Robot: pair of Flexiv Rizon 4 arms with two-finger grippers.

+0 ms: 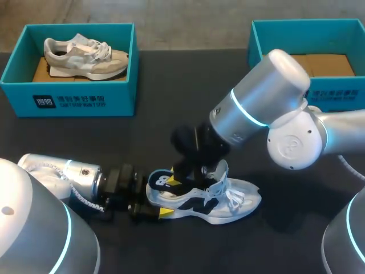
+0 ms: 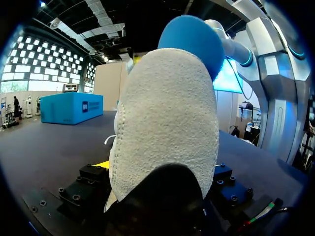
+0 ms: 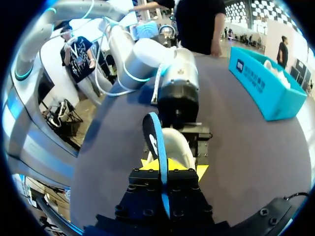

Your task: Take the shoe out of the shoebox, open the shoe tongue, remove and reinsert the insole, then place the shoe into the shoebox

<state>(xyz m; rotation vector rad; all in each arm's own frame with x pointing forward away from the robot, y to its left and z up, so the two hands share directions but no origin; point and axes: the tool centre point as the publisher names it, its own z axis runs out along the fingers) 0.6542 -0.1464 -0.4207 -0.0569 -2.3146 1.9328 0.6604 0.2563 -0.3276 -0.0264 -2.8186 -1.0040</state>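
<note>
shoe (image 1: 219, 202): white, navy | insole (image 3: 157, 147): blue | left shoebox (image 1: 68, 101): teal | table (image 1: 171, 85): black

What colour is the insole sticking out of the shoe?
Blue. The insole shows best in the left wrist view, rising behind the heel.

Head view: fixed, high behind the robot, facing down on the table (image 1: 171, 131), with both arms in frame. Left wrist view: low, almost against the shoe (image 2: 167, 123) heel, facing across the table toward the right arm (image 2: 275, 73). Right wrist view: close above the insole (image 3: 156, 142), facing the left arm (image 3: 157, 64). All three views share the shoe at mid-table.
</note>
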